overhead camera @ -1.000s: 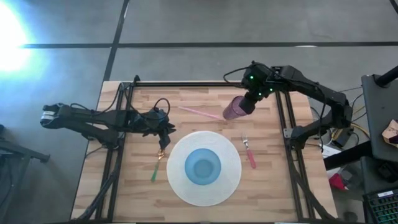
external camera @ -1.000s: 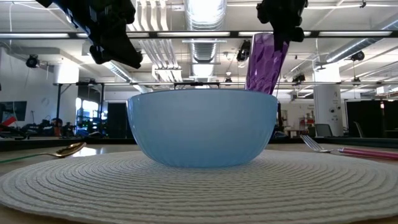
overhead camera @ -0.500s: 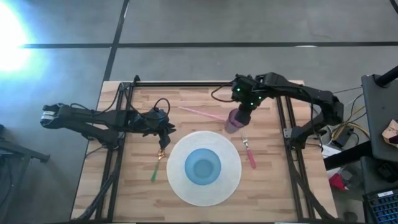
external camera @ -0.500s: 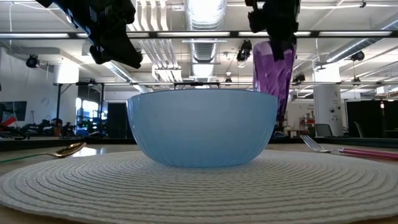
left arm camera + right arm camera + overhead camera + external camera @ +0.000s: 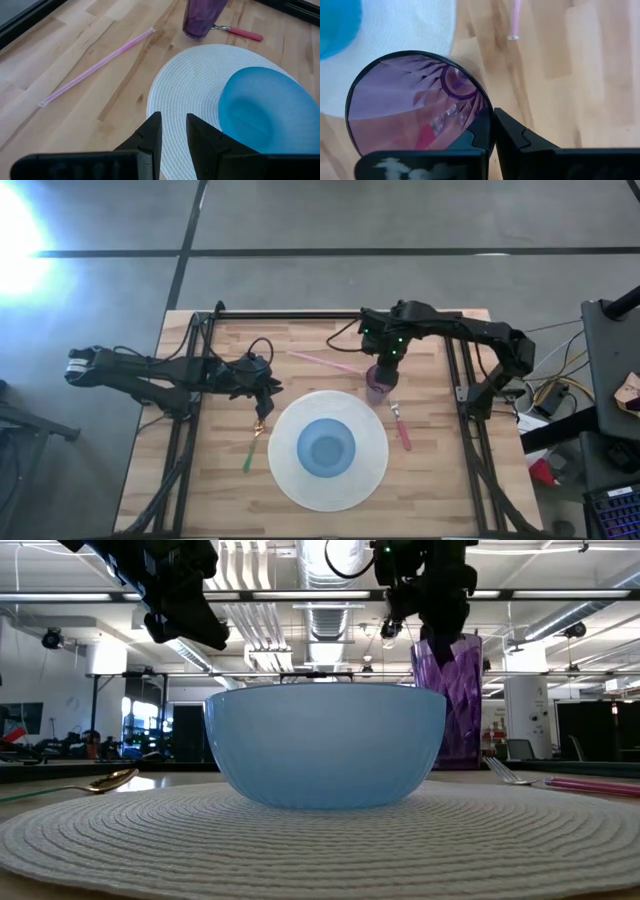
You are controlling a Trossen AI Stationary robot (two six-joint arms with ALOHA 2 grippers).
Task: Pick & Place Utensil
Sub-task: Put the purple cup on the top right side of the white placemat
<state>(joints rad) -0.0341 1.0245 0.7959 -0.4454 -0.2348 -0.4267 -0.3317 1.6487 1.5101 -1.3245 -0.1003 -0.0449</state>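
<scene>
The worktop (image 5: 200,470) carries a round white mat (image 5: 285,480) with a blue bowl (image 5: 327,448) at its centre. The purple cup (image 5: 378,385) stands upright just right of the mat's far edge, its rim pinched by the right tool (image 5: 386,365). Release only once the base sits flat, then lift straight up, clear of the fork (image 5: 400,423) nearby. The left tool (image 5: 172,137), slightly spread, waits left of the mat above the spoon (image 5: 254,442).

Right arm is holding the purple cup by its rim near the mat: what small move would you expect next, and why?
Probably open the right pincer and lift clear. The purple cup stands upright beside the white mat and looks to be resting on the table in the low view, with a finger on each side of its rim. The left pincer waits above the gold spoon.
</scene>
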